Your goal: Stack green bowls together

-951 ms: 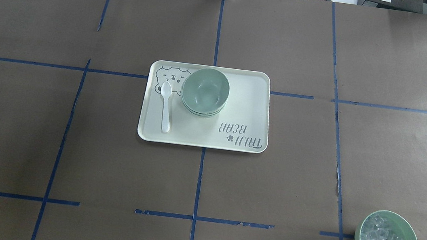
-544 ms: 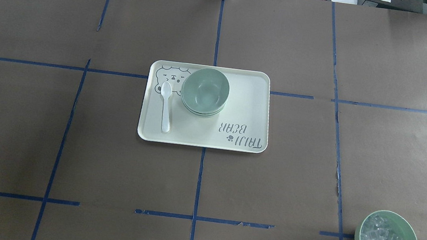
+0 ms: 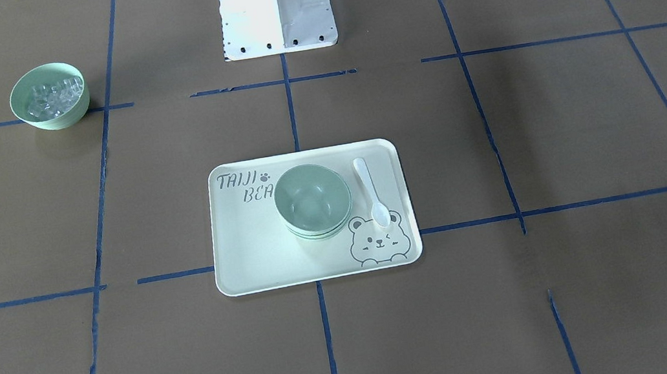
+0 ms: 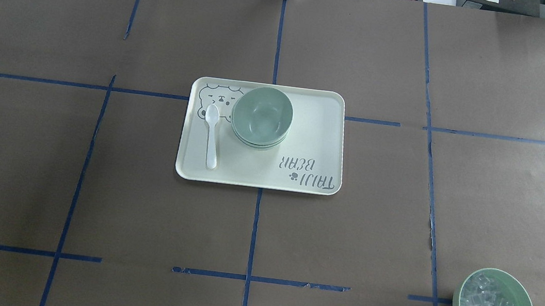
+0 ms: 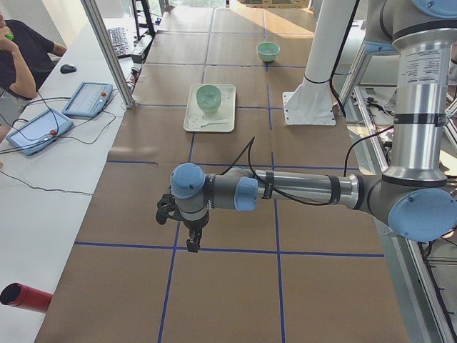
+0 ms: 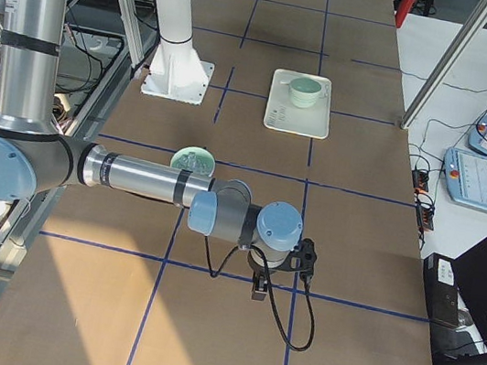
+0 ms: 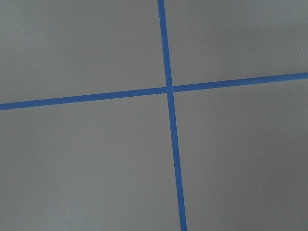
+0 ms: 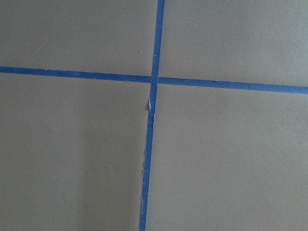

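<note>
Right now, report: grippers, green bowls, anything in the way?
Left gripper, right gripper far from tray, open or shut unclear. Green bowls nested, one stack, on it. Spoon beside stack, not touching.

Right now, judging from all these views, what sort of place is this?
Probably a robotics lab: a paper-covered table gridded with blue tape, the robot's left arm and right arm, and teach pendants on a side bench.

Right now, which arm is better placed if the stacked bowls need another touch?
Right, marginally. The left gripper and right gripper hang wide on opposite sides, similarly far from the green bowls; the spoon lies on their left side.
</note>
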Robot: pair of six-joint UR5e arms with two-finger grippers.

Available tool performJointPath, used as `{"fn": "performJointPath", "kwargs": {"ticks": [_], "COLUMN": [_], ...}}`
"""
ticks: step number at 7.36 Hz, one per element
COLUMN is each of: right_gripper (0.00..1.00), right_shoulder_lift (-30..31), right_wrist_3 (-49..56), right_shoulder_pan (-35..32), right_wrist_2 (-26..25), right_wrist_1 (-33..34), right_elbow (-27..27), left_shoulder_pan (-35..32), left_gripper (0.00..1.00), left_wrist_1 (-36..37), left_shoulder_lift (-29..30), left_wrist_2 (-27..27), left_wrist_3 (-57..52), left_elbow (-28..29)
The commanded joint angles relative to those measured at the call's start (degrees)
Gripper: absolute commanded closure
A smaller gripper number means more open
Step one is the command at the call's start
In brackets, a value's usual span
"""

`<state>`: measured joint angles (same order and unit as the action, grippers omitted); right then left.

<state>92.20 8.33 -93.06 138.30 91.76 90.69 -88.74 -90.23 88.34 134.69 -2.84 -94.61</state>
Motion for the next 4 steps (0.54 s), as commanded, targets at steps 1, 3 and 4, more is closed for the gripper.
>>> {"fn": "performJointPath", "kwargs": {"ticks": [1, 3, 4], "right_gripper": [0.0, 0.0, 0.0], "right_shoulder_lift": [0.0, 0.0, 0.0], "right_wrist_3": [-0.1, -0.1, -0.1], "right_shoulder_pan": [0.0, 0.0, 0.0], "right_wrist_2": [0.0, 0.2, 0.2], "right_wrist_1": [0.0, 0.0, -0.1], "right_elbow": [0.1, 0.1, 0.4], "left_shoulder_pan": [0.1, 0.1, 0.1], "left_gripper": [0.0, 0.0, 0.0], "left_wrist_1": [0.0, 0.0, 0.0], "left_shoulder_lift": [0.0, 0.1, 0.1], "left_wrist_2": [-0.1, -0.1, -0.1], "left_wrist_3": [-0.1, 0.0, 0.0], "left_elbow": [0.0, 0.0, 0.1]}}
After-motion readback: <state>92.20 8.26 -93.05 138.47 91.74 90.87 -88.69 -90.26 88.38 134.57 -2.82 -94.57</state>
